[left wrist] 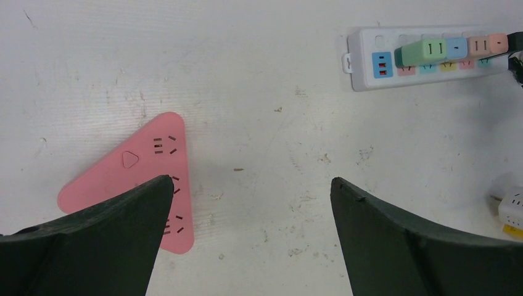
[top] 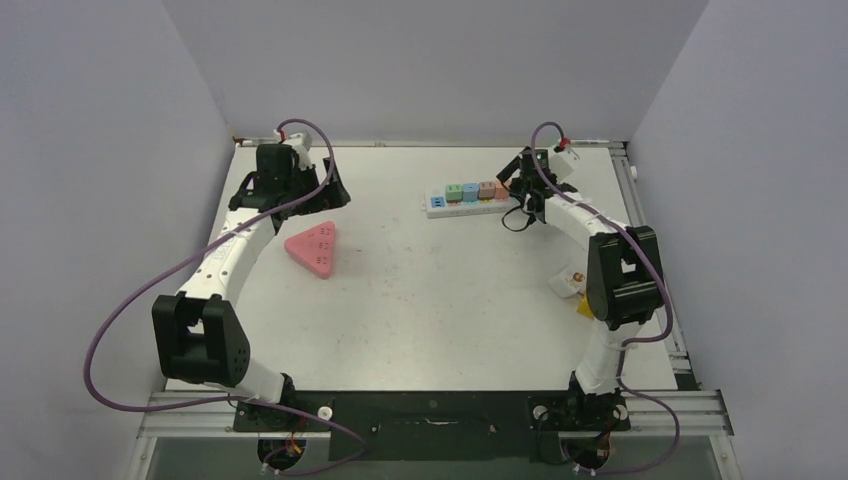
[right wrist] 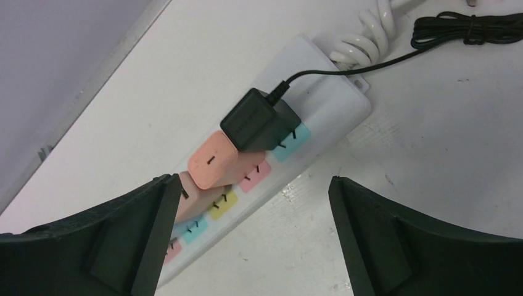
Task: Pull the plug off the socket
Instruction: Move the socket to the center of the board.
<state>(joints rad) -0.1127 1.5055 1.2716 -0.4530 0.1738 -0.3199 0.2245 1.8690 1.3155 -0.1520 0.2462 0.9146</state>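
A white power strip, the socket (top: 440,203) (right wrist: 336,92), lies at the back right of the table, with green, blue and peach blocks (right wrist: 213,161) plugged in along it. A black plug (right wrist: 256,120) with a thin black cord sits in the last outlet at the cord end. My right gripper (top: 520,188) (right wrist: 251,185) hovers open over that end; its left finger (right wrist: 142,228) overlaps the strip, and the black plug is ahead of the fingertips, not between them. Farther left, my left gripper (top: 300,195) (left wrist: 251,182) hangs open above bare table, beside a pink triangular socket (top: 313,248) (left wrist: 129,179).
The strip's coiled white cable (right wrist: 370,31) and a bundled black cord (right wrist: 469,28) lie past its end. A small white and yellow object (top: 575,285) (left wrist: 512,213) sits near the right arm. Grey walls close off the left, back and right sides.
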